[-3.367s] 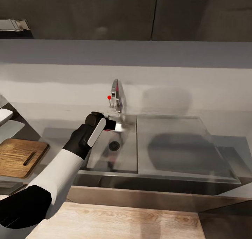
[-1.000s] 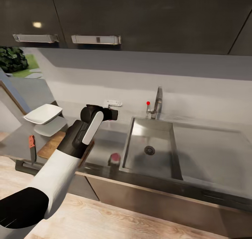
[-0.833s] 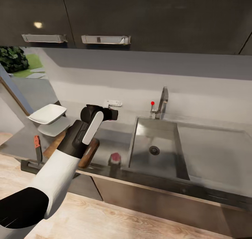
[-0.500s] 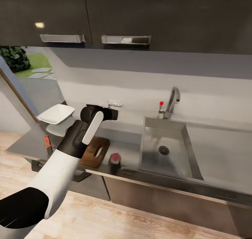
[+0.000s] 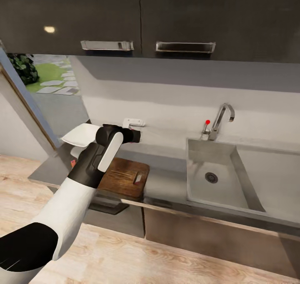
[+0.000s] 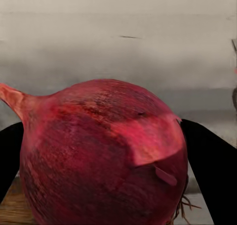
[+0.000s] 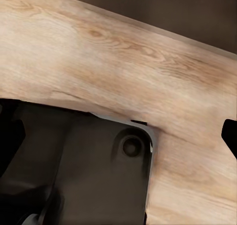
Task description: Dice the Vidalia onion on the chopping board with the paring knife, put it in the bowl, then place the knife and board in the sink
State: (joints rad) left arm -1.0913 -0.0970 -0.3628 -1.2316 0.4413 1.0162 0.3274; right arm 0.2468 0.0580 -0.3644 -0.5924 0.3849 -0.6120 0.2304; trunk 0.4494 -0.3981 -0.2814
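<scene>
My left gripper [image 5: 136, 136] is shut on the Vidalia onion [image 6: 103, 151], a pinkish-red ball held between the black fingers [image 6: 210, 170] of the left gripper [image 6: 118, 178]. It hangs over the far edge of the dark brown chopping board [image 5: 121, 178] on the grey countertop [image 5: 166, 184]. The white bowl [image 5: 81, 135] sits left of the board. A bit of the paring knife's orange-red handle [image 5: 73, 163] peeks out beside my forearm. The sink [image 5: 216, 178] with its tap [image 5: 221, 117] lies to the right. My right gripper [image 7: 120, 133] stands open over wooden floor.
Dark upper cabinets with metal handles [image 5: 106, 45] hang above the worktop. The white piece just behind my left gripper is part of it. The drainboard [image 5: 275, 180] extends right of the basin. A window with greenery [image 5: 25, 67] is at the far left.
The view has swung left along the counter: sink and tap slid right in the picture, board and bowl came in under my left arm. The arm keeps its pose and grip.
</scene>
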